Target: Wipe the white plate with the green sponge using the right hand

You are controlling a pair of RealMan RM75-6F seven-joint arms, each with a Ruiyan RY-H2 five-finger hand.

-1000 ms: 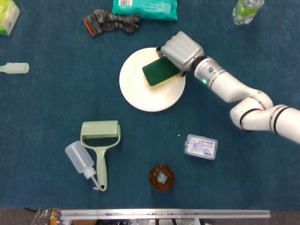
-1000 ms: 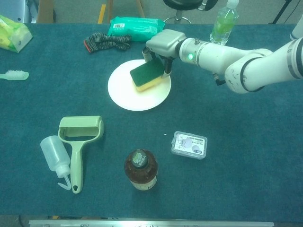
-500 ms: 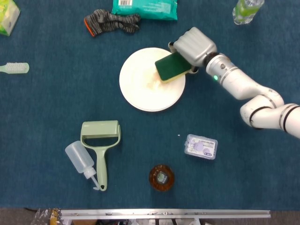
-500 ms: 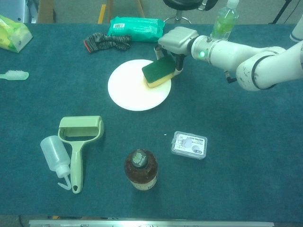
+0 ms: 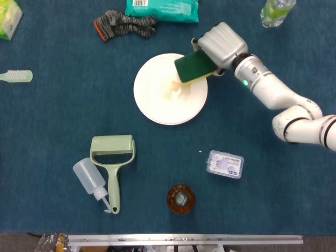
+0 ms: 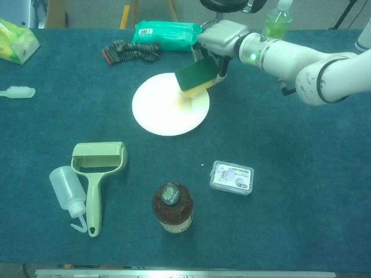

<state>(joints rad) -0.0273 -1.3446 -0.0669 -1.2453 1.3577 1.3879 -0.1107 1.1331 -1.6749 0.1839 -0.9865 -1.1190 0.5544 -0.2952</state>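
Head view: your right hand (image 5: 222, 44) grips the green sponge (image 5: 193, 66), fingers closed around it, over the upper-right rim of the white plate (image 5: 157, 100) at frame centre. Chest view shows the sponge (image 6: 197, 75) tilted, lifted above the plate (image 6: 156, 113). Left hand isn't visible in either view.

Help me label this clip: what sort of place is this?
Probably a robot test bench, not a kitchen: a blue cloth-covered table holds unrelated household props, such as a lint roller, a toothbrush and a glove; chair legs stand behind it.
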